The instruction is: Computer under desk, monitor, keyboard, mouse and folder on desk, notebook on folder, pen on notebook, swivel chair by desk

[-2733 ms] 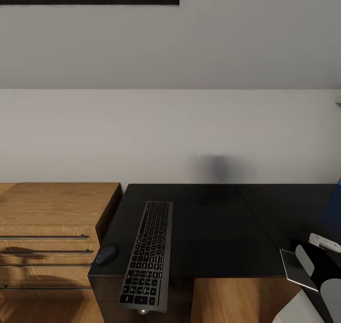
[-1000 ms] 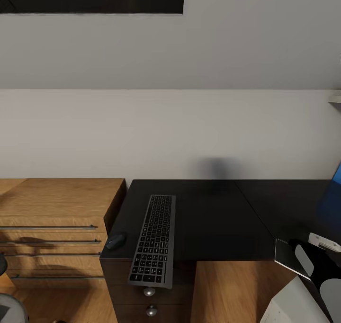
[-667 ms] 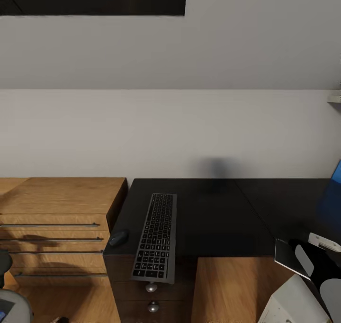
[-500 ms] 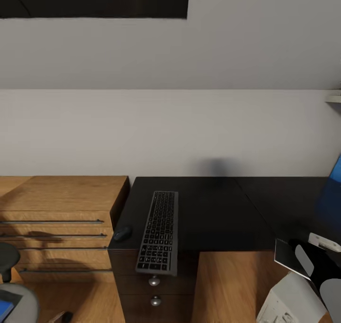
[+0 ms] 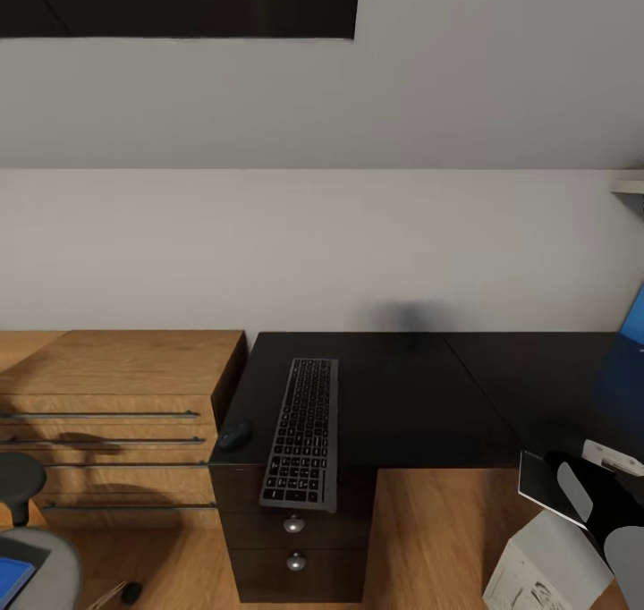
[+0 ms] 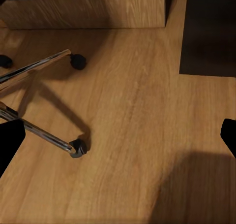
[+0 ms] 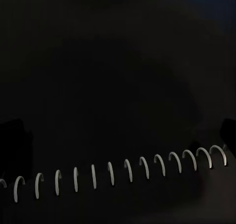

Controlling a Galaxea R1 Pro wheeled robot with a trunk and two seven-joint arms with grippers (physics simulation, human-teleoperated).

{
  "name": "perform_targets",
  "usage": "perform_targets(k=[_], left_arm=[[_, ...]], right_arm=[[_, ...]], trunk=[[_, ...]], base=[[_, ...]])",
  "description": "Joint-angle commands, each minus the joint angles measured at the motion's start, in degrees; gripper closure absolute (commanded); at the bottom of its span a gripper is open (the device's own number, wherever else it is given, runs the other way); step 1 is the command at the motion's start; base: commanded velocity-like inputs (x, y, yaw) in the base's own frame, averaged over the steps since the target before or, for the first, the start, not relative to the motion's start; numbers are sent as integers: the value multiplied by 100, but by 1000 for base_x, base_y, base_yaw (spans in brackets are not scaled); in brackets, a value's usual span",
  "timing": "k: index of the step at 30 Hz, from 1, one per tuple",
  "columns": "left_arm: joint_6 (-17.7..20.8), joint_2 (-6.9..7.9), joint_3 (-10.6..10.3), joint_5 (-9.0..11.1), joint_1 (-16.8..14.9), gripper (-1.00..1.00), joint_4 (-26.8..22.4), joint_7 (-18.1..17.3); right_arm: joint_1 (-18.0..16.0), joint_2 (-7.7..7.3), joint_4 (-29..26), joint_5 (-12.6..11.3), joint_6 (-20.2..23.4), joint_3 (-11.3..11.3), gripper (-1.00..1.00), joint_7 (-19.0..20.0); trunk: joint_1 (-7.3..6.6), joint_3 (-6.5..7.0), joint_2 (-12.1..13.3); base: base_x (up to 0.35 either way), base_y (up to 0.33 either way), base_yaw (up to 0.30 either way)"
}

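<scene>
Desk (image 5: 402, 404): black top against wall, dresser (image 5: 116, 386) at its left end.
Computer (image 5: 546, 565): white case on floor by desk's right front.
Chair (image 5: 36, 556): off desk's left front; chrome legs and casters (image 6: 77, 147) below left gripper (image 6: 118, 135).
Keyboard (image 5: 302, 431): lengthwise near left edge, overhanging front edge.
Folder (image 5: 11, 579): blue, on chair seat.
Notebook (image 5: 544, 485): at right front edge, spiral (image 7: 118, 172) near right gripper (image 7: 118, 135), which holds it, jaws wide.
Mouse (image 5: 235, 435): front left corner.
Likely step: fetch folder; square up to chair, lower left gripper, jaws wide, empty.

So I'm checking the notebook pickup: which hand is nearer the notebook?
Right. The right hand has the notebook in its grip; the left hand hangs over floor by the swivel chair.
</scene>
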Motion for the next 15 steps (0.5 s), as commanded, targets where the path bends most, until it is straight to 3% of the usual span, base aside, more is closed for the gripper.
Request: perform_targets(k=[1,15], left_arm=[[-12,3,-49,53,1,-100,-10,23],[-7,5,-41,53,1,-100,-10,23]], right_arm=[[2,-1,-6,-75,23,-2,-100,-29],[2,-1,-15,-75,14,-5,-100,-26]], trunk=[[0,-6,-3],[0,-6,-3]], base=[[-60,0,0],[-78,0,0]])
